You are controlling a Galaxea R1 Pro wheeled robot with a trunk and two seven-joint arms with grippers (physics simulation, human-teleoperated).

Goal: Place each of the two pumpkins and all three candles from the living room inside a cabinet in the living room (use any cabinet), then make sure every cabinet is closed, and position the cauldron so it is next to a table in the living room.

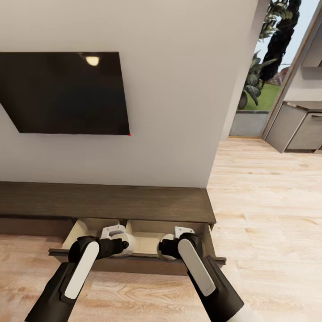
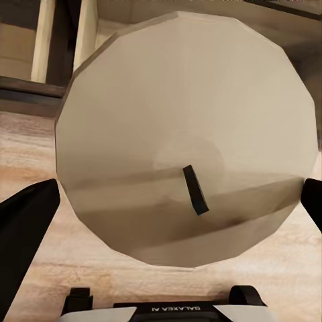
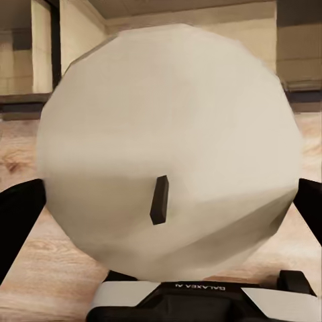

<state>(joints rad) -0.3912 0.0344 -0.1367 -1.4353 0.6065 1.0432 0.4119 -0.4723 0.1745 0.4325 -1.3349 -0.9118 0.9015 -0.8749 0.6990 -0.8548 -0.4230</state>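
The cabinet (image 1: pixel 107 202) stands against the wall below a dark television (image 1: pixel 62 91), with one drawer (image 1: pixel 143 264) pulled out over the wood floor (image 1: pixel 264 214). Left gripper (image 2: pixel 178 194) pinches a candle (image 2: pixel 181 134) between its fingers (image 2: pixel 27 221) above the drawer's front edge. Right gripper (image 3: pixel 168 201) likewise grips a second candle (image 3: pixel 168 127), its fingers (image 3: pixel 20 215) closed against the sides, above the same front edge.

Bright, even, soft rendered light. A round lamp glare sits on the black wall-mounted flat screen (image 1: pixel 67 91) toward 11 o'clock; daylight enters at 2 o'clock. Faint shadows band the faceted pale beige candle top (image 2: pixel 184 134); the right wrist view is blurred.
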